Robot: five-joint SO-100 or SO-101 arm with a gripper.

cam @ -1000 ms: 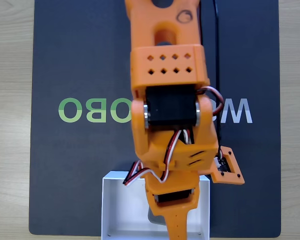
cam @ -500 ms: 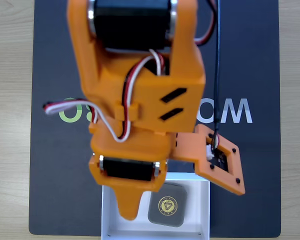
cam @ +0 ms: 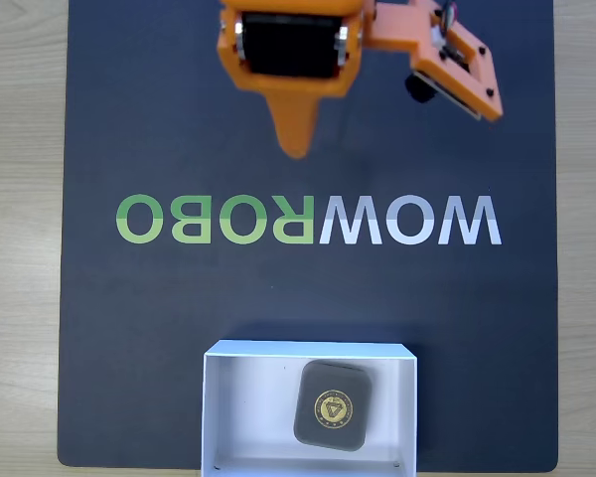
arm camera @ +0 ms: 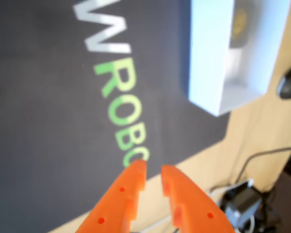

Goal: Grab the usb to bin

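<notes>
The usb [cam: 332, 404] lies flat inside the bin [cam: 230, 402], emblem up, a little right of the bin's middle in the fixed view and just short of its right wall. Lying face up and level on the bin floor, with nothing touching it, it looks let go rather than held, so I judge the task's aim met.

The bin sits at the lower edge of the dark mat [cam: 129, 318], below the WOWROBO lettering [cam: 308, 220], square to the mat's border, which gives an easy, open-topped target from above.

The pincer [arm camera: 153, 171] is well apart from the bin. In the wrist view its two orange fingers [arm camera: 131, 182] point over the mat's edge toward the green lettering, a narrow gap between their tips and nothing in it: empty, nearly closed but not clamped on anything. In the fixed view the arm [cam: 290, 50] hangs at the top of the mat, far from the bin, which suits a pull-back toward rest.

The wrist view blurs the bin's contents.
</notes>
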